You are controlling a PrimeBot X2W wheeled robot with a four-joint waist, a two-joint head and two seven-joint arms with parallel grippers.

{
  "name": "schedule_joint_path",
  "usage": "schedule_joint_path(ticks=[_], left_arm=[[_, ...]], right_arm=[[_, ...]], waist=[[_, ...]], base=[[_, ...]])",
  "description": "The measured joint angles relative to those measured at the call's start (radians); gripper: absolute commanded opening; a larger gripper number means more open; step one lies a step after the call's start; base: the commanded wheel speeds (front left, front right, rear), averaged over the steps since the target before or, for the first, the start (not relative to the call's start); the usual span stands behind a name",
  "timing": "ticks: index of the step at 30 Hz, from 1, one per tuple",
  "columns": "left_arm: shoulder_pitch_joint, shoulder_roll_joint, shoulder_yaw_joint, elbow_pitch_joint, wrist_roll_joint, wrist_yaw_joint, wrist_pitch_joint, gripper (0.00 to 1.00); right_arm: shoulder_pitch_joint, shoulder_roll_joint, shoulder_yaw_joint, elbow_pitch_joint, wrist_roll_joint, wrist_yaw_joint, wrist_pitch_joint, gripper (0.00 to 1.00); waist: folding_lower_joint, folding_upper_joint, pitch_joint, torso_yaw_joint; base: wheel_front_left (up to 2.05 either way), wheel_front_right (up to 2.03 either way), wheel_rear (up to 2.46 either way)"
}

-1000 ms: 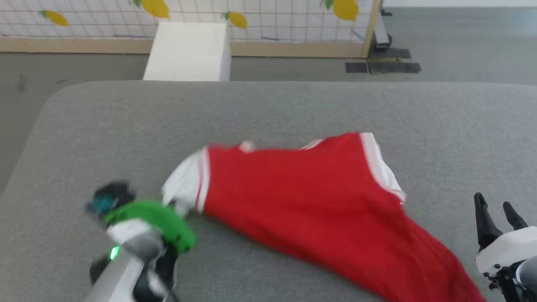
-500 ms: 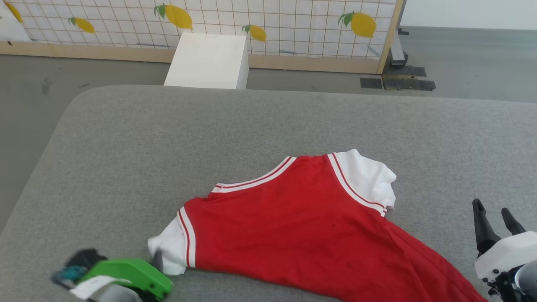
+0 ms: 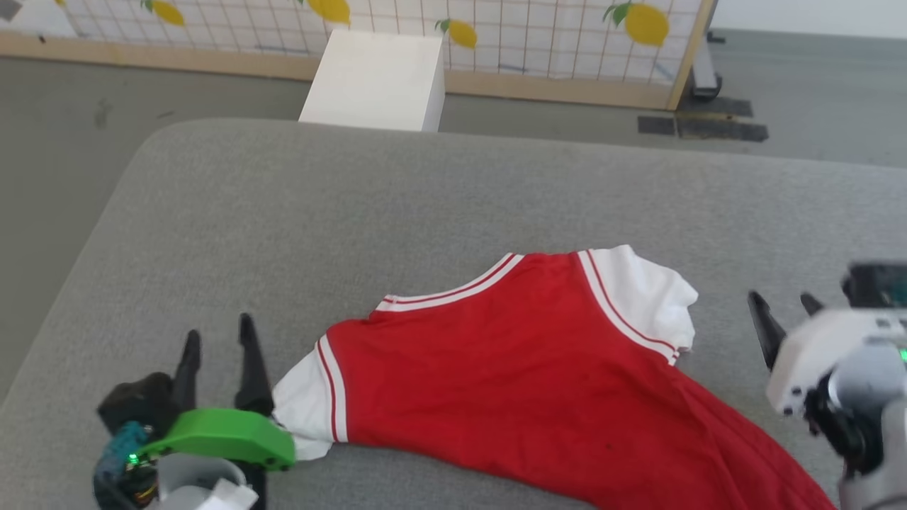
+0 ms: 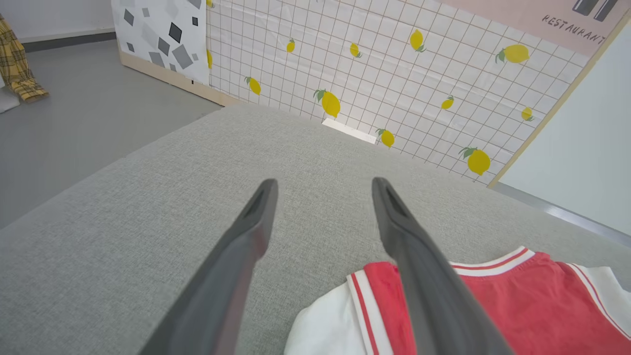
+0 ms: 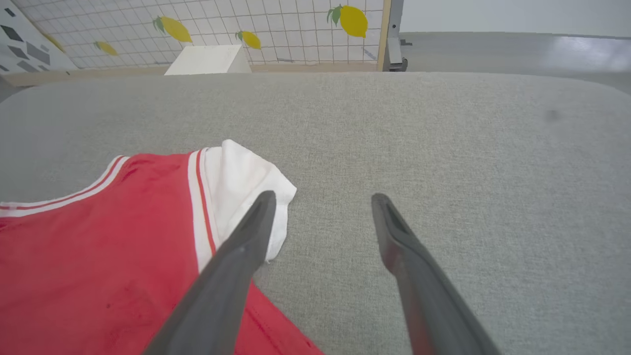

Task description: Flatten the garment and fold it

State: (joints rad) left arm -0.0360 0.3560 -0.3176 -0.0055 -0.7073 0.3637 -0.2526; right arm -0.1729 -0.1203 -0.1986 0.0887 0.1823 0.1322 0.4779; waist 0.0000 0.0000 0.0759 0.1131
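**Flattening step: shirt not yet squared, both grippers empty**

The garment (image 3: 538,382) is laid skewed on the grey padded surface (image 3: 425,198), collar away from the robot, with its lower part running off the bottom right of the head view. The left gripper (image 3: 218,327) is held just beside one white sleeve (image 3: 305,411), and the right gripper (image 3: 781,297) near the other (image 3: 648,290). Both sets of jaws are spread wide and nothing is gripped. Flattening is judged unfinished. Next, the sleeve edges probably need to be pinched and drawn apart.
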Motion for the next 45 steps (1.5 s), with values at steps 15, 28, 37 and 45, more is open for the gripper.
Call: schedule_joint_path(ticks=[15,28,37,45], left_arm=[[-0.006,-0.252,0.091,-0.036,0.258,-0.158,-0.004,1.00],[-0.006,-0.297,0.162,-0.006,0.320,-0.206,-0.004,1.00],[0.001,-0.300,0.185,0.031,0.320,-0.224,-0.005,1.00],[0.010,-0.302,0.179,0.063,0.310,-0.230,-0.005,1.00]], right_arm=[[-0.282,-0.203,0.320,0.299,-0.060,0.000,0.181,1.00],[-0.345,-0.248,0.408,0.385,0.085,0.000,0.107,0.00],[-0.289,-0.286,0.118,0.311,0.123,0.000,-0.013,0.00],[0.004,-0.171,-0.029,0.309,0.118,0.000,0.062,0.00]], waist=[[0.0001,0.0000,0.137,0.099],[0.0001,0.0000,0.187,0.124],[0.0001,0.0000,0.119,0.052],[0.0000,0.0000,0.075,-0.026]], base=[[0.00,0.00,0.00],[0.00,0.00,0.00],[0.00,0.00,0.00],[0.00,0.00,0.00]])
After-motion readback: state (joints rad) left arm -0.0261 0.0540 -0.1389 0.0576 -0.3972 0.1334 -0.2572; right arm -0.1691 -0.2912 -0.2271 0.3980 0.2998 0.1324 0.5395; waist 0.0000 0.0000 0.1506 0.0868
